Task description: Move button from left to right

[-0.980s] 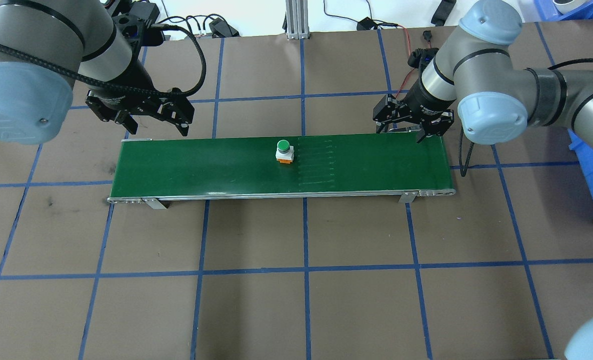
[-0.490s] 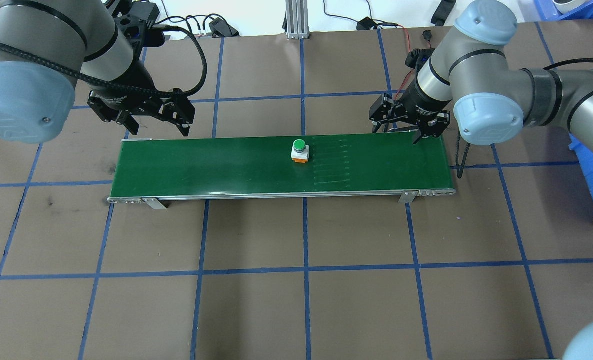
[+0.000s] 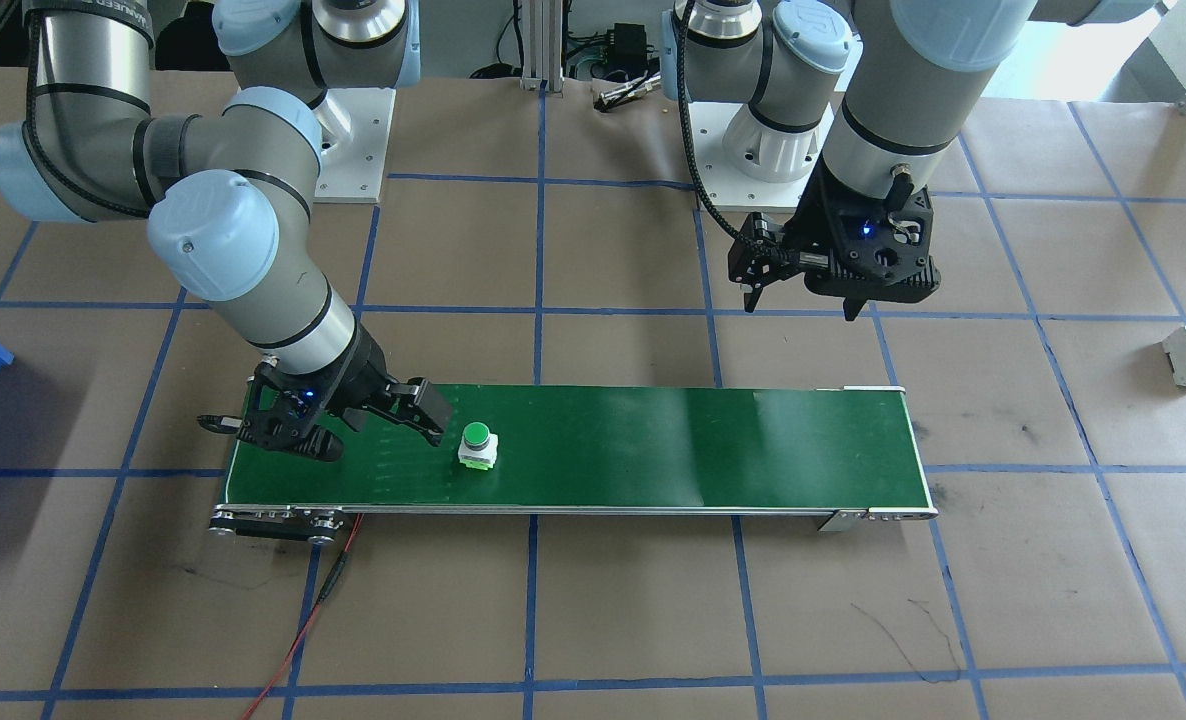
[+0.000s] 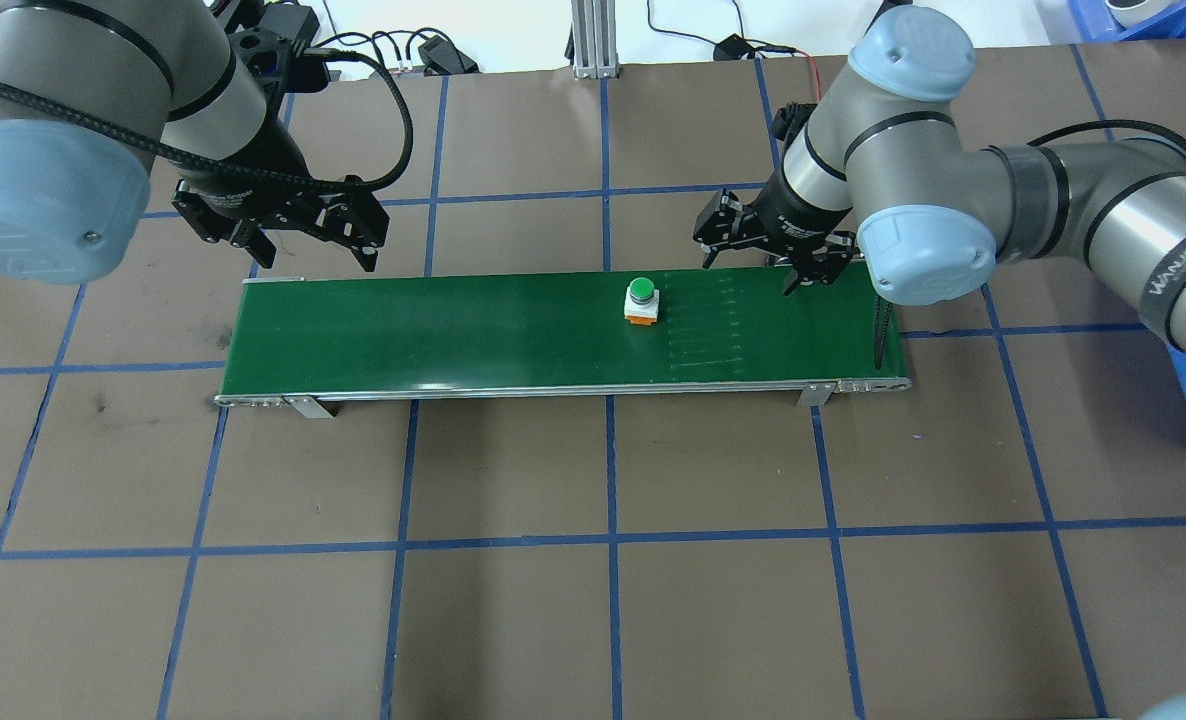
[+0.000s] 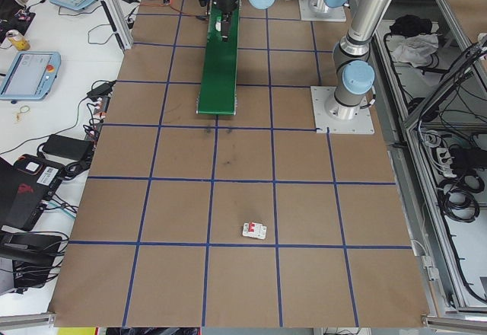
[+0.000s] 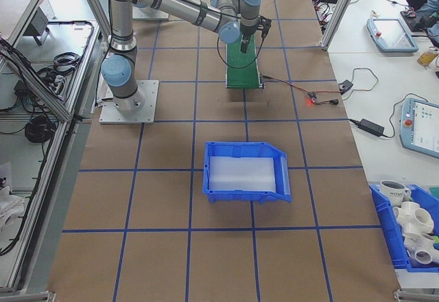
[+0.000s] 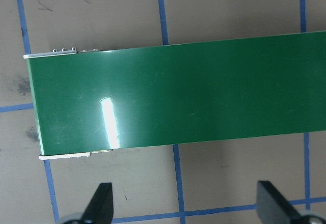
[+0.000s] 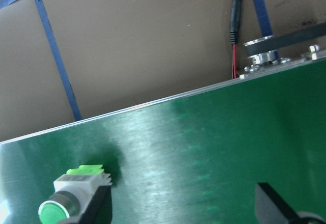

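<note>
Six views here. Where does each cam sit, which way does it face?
Front-facing: across the table, facing both bases; button on belt.
Overhead: behind the robot, looking down; both arms.
Exterior left: table's end, breaker near.
Exterior right: opposite end, bin near.
Left wrist: above the belt's end, fingertips.
Right wrist: button close.
All share the belt.

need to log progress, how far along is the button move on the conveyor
Done: the button is on the green conveyor belt, right of the belt's middle, standing free.
In hand: the right gripper, jaws open, hangs over the belt's far edge just right of the button, not touching it.
Left: grasping the button and taking it off at the right end. The left gripper is open and empty at the left end.
</note>
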Robot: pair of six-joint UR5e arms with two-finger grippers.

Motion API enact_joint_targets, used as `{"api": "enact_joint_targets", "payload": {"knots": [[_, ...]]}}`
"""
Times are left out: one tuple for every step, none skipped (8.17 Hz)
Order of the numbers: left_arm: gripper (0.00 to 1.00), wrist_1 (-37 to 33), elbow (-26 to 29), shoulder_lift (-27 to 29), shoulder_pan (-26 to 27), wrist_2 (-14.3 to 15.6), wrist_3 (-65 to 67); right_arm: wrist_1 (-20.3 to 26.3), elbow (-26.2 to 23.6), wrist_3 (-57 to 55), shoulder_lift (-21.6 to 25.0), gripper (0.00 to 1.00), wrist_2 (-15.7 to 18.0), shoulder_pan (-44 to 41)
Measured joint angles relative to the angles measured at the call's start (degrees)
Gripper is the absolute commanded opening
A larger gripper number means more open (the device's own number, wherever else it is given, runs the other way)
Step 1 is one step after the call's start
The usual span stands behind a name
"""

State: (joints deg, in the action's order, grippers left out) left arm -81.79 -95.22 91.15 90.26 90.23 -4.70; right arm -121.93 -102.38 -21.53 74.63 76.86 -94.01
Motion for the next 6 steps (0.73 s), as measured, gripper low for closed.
{"api": "enact_joint_targets", "payload": {"knots": [[1.0,0.01,-0.08,-0.08,0.0,0.09,-0.06,-0.26,0.14,-0.49,-0.33,1.0,-0.26,-0.45],[1.0,0.07,-0.16,-0.72,0.0,0.11,-0.33,-1.28,0.2,-0.64,-1.23,1.0,-0.45,-0.63],[1.0,0.15,-0.05,-1.19,0.0,0.12,-0.56,-2.61,0.22,-0.66,-2.58,1.0,-0.6,-0.74],[1.0,0.2,0.02,-1.44,0.0,0.12,-0.68,-3.45,0.24,-0.49,-3.54,1.0,-0.63,-0.78],[1.0,0.22,-0.08,-1.62,0.0,0.11,-0.72,-3.8,0.23,-0.1,-4.1,0.97,-0.49,-0.8],[1.0,0.23,-0.2,-1.74,0.0,0.07,-0.74,-3.77,0.14,1.09,-4.44,0.65,0.3,-0.82]]}}
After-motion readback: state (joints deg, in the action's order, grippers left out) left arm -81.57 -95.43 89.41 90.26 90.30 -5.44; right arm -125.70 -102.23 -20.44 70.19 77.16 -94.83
